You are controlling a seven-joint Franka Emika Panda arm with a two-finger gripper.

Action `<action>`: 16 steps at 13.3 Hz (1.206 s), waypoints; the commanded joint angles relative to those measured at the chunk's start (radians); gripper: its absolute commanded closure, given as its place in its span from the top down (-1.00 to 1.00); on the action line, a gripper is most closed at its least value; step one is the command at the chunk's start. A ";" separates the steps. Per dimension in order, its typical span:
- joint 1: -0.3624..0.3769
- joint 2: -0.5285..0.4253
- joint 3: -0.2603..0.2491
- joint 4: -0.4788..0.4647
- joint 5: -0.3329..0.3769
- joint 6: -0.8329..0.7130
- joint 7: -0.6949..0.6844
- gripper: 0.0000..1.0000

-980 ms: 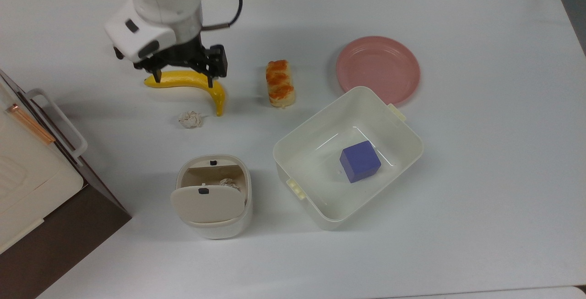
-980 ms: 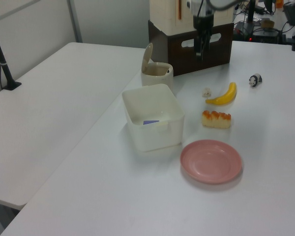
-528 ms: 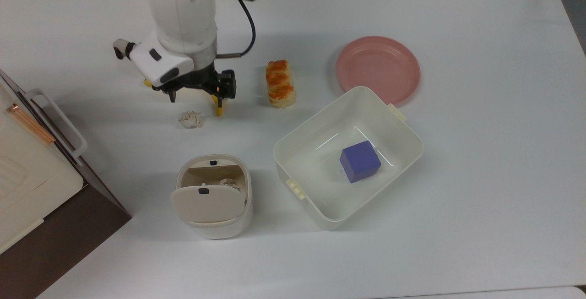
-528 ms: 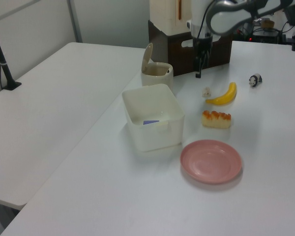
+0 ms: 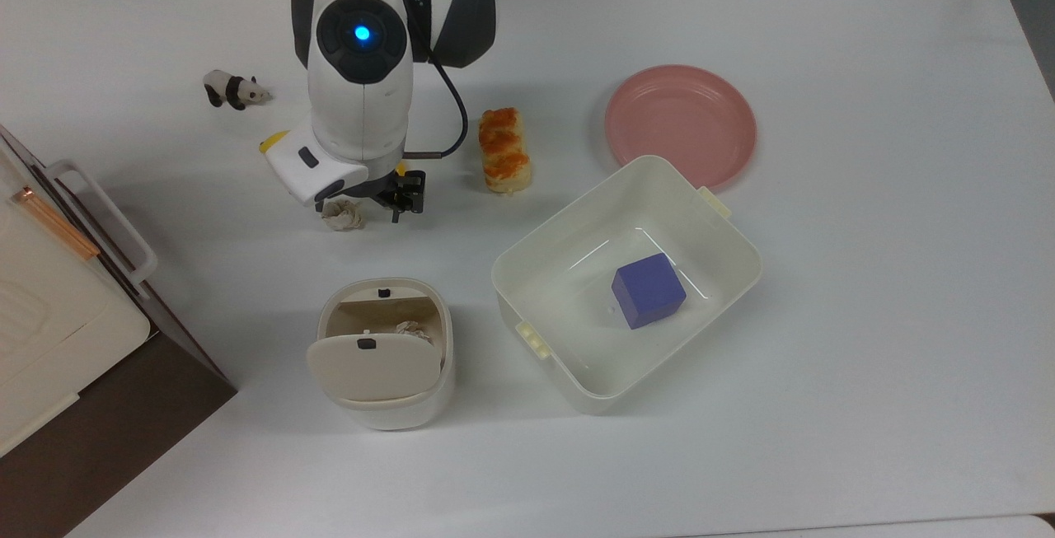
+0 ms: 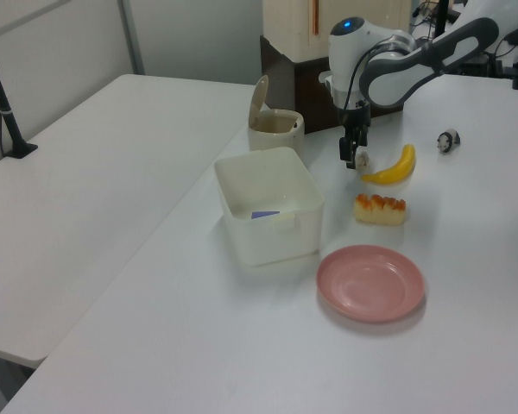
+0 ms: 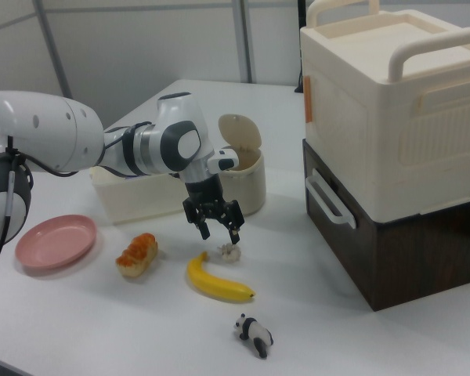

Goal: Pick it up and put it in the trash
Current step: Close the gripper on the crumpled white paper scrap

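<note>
1. On the white table [image 5: 824, 357], the gripper [image 7: 216, 227] hangs just above the tissue wad [image 7: 229, 252], fingers spread wide.
2. Beside the banana [image 7: 216, 283], the wad lies on the tabletop, untouched.
3. Nearby, the bin [image 5: 383, 353] stands with its flap lid raised.

top view straight down over the white table [image 5: 865, 373], left view from the pink plate [image 6: 371, 283] end, right view low and nearer from opposite, all sharing the banana [image 7: 216, 283]
</note>
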 commanded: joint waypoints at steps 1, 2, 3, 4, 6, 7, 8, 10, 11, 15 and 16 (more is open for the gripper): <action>0.005 -0.011 -0.004 -0.015 -0.024 0.023 0.032 0.80; 0.002 -0.007 -0.004 -0.015 -0.024 0.024 0.032 0.79; 0.000 -0.001 -0.004 -0.014 -0.028 0.024 0.032 0.77; -0.002 0.000 -0.004 -0.014 -0.034 0.024 0.032 0.68; -0.008 0.009 -0.005 -0.012 -0.039 0.026 0.032 0.68; -0.009 0.009 -0.005 -0.011 -0.043 0.026 0.032 0.68; -0.009 0.012 -0.007 -0.011 -0.048 0.026 0.031 0.68; -0.011 0.014 -0.007 -0.011 -0.056 0.026 0.032 0.61; -0.011 0.014 -0.008 -0.012 -0.056 0.026 0.031 0.51; -0.020 0.023 -0.007 -0.011 -0.077 0.029 0.023 -0.16; -0.023 0.026 -0.008 -0.011 -0.077 0.034 0.023 -0.23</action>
